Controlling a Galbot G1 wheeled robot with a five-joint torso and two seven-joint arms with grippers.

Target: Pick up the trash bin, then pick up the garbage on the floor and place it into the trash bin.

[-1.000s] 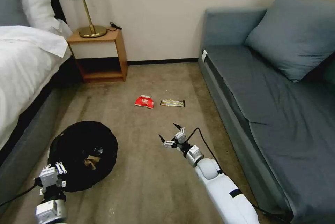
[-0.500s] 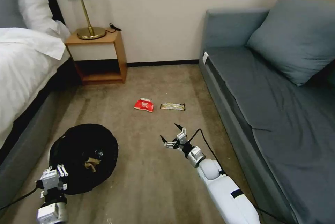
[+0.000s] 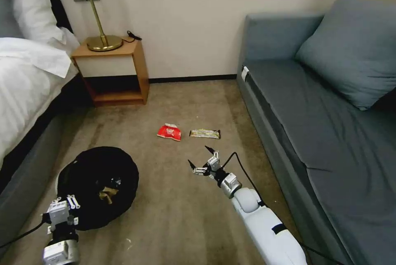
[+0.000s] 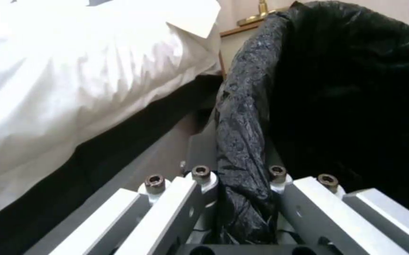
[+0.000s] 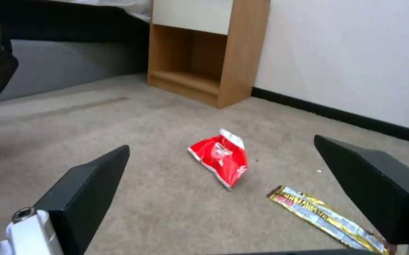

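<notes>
Left hand [image 3: 68,207] has the bin [image 3: 97,184] pinched by its bagged rim, down by the bed [image 3: 24,100]. Right hand [image 3: 202,159] spread wide over the carpet, just short of the red packet [image 3: 169,131] and the wrapper [image 3: 205,133] beside it.

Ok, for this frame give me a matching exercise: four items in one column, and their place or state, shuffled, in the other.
Items:
1. trash bin
2. red snack packet
3. gold bar wrapper
4. right end effector

Place or state:
A. open, above the carpet, short of the litter
B. on the carpet, nearer the sofa
C. rim gripped by the left end effector
D. on the carpet, nearer the nightstand

Pairs: 1-C, 2-D, 3-B, 4-A
</notes>
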